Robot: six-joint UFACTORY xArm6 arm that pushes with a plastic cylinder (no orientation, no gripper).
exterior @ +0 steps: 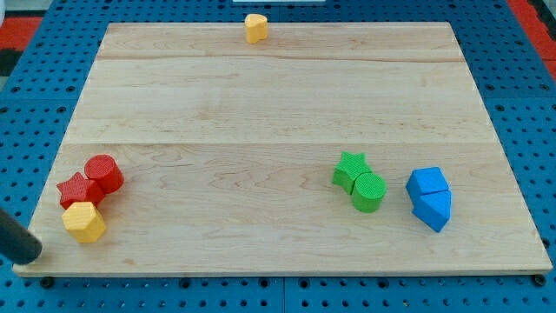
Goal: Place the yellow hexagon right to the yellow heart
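Note:
The yellow hexagon (pixel 84 223) lies near the board's bottom left corner, touching the red star (pixel 76 190) just above it. The yellow heart (pixel 255 28) sits at the top edge of the board, a little left of centre, far from the hexagon. My tip (pixel 31 253) is at the view's lower left, on the board's left edge, a short way left of and below the yellow hexagon, not touching it.
A red cylinder (pixel 104 173) touches the red star's upper right. At the lower right stand a green star (pixel 350 169) against a green cylinder (pixel 368 191), and two blue blocks (pixel 430 197) stacked close together. The wooden board (pixel 278 104) lies on a blue perforated table.

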